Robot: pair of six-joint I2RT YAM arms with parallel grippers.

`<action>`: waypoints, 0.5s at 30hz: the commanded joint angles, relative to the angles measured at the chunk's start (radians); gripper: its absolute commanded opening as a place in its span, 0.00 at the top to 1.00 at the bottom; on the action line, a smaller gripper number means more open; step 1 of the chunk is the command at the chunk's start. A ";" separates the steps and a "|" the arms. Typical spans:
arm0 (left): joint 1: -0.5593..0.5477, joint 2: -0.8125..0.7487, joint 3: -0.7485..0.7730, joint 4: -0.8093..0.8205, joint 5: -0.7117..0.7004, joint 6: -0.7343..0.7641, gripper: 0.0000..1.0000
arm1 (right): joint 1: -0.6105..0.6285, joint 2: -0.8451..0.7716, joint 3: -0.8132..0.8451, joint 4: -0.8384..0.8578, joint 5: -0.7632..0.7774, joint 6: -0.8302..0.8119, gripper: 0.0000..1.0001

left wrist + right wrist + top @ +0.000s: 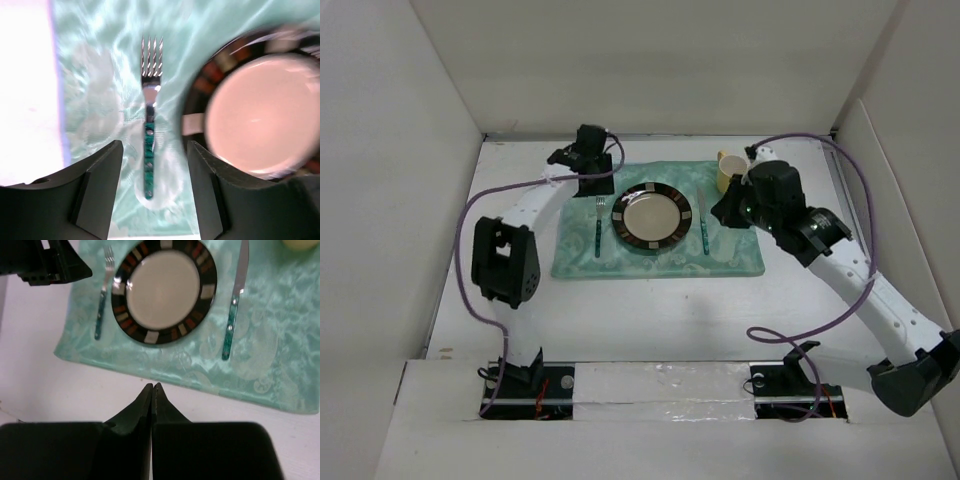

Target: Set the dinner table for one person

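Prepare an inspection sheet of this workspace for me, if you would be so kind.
Surface: white dinner table, mint-green placemat flat on it.
Job's things: plate centred on placemat, fork left of it, knife right, yellow mug at far right corner.
Clutter: nothing seen.
Grippers: left gripper open above the fork, holding nothing; right gripper shut, empty.
Cables: purple cable looping from each arm.
Surroundings: white walls on three sides.
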 commanded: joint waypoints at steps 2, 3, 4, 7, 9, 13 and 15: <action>0.003 -0.305 0.098 -0.006 -0.009 -0.047 0.50 | -0.041 -0.033 0.229 0.028 0.031 -0.029 1.00; 0.003 -0.340 0.104 0.008 -0.006 -0.055 0.51 | -0.050 -0.037 0.264 0.034 0.035 -0.028 1.00; 0.003 -0.428 0.106 0.016 -0.013 -0.082 0.51 | -0.060 -0.046 0.298 0.035 0.045 -0.028 1.00; 0.003 -0.619 0.080 0.082 -0.058 -0.108 0.46 | -0.106 -0.095 0.403 0.067 0.084 -0.023 0.82; 0.012 -0.811 0.033 0.149 -0.150 -0.119 0.34 | -0.165 -0.166 0.439 0.107 0.132 -0.020 0.56; 0.012 -0.967 -0.020 0.192 -0.246 -0.101 0.27 | -0.219 -0.232 0.426 0.138 0.230 -0.005 0.39; 0.012 -1.014 -0.060 0.197 -0.299 -0.076 0.24 | -0.247 -0.261 0.380 0.172 0.278 -0.002 0.38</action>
